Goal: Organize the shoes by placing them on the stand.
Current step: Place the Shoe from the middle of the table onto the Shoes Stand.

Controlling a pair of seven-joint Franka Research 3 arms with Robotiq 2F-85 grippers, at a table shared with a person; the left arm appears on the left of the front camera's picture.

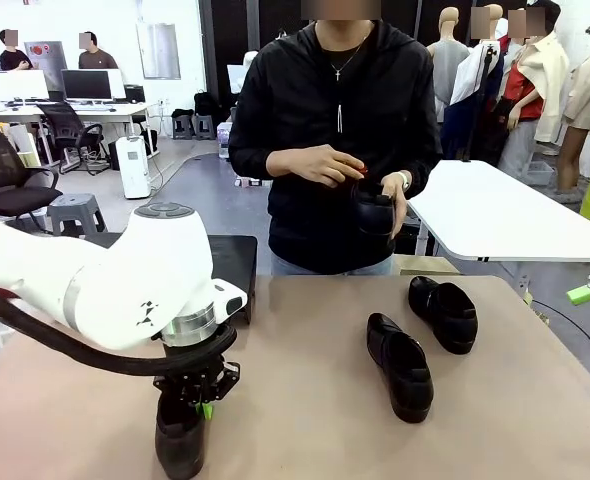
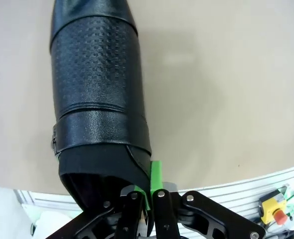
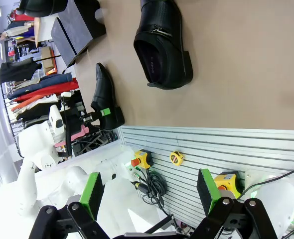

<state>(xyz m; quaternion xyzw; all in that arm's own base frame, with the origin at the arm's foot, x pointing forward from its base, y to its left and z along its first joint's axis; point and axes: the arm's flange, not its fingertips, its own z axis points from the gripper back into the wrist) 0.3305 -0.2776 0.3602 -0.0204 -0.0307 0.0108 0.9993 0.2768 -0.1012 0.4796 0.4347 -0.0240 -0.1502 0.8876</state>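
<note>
Shoes (image 1: 399,365), four (one in left fingers (image 2: 156,174)), two on table (image 1: 305,430)

Bright even light, soft shadows, faint glare on the shoe (image 2: 94,74)

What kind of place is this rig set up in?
Probably a robotics lab in an open-plan office or workshop. Signs: desks with monitors and an office chair behind the person, plus a yellow emergency-stop box on the slatted rail.
</note>
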